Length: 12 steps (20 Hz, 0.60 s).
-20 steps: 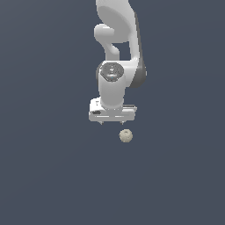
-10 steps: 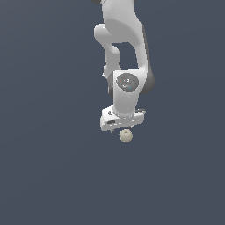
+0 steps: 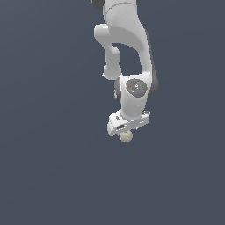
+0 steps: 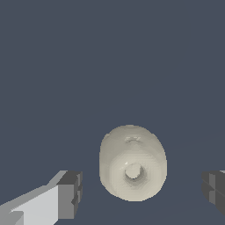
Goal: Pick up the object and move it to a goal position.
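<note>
The object [image 3: 126, 137] is a small beige, bumpy ball lying on the dark grey floor. In the exterior view the white gripper [image 3: 126, 127] hangs directly over it, and the hand covers the ball's upper part. The wrist view shows the object [image 4: 132, 169] large and close, sitting between the two dark finger pads [image 4: 70, 194], with a clear gap on each side. The gripper [image 4: 143, 191] is open and nothing touches the ball.
The white arm [image 3: 127, 52] comes down from the top of the exterior view. Around it lies only flat dark grey floor [image 3: 52, 167].
The arm has lowered and swung toward the exterior view's right. The gripper now sits down over the ball, which has stayed in place.
</note>
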### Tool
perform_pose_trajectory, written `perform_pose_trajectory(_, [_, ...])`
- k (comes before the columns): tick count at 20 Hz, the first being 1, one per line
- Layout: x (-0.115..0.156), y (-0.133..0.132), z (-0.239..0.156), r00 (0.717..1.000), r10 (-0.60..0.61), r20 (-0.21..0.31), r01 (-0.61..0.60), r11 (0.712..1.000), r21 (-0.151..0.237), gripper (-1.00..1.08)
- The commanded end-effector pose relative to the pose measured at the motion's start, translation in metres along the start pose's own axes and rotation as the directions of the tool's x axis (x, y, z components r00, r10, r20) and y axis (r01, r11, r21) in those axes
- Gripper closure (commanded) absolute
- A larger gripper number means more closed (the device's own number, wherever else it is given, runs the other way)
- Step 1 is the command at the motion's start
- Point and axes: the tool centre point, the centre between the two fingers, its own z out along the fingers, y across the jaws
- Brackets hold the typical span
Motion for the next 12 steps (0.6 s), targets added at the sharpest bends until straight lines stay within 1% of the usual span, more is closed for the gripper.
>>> perform_pose_trajectory(1, [0.0,0.001,0.001,1.0,0.001,0.0,-0.001,1.0,0.0,-0.92])
perform_pose_trajectory(4, [0.0,0.0,0.009,1.0,-0.001,-0.001,0.001,1.0,0.0,-0.92])
perform_pose_trajectory(12, [0.0,-0.001,0.047,1.0,-0.006,-0.002,0.006,1.0,-0.001,-0.92])
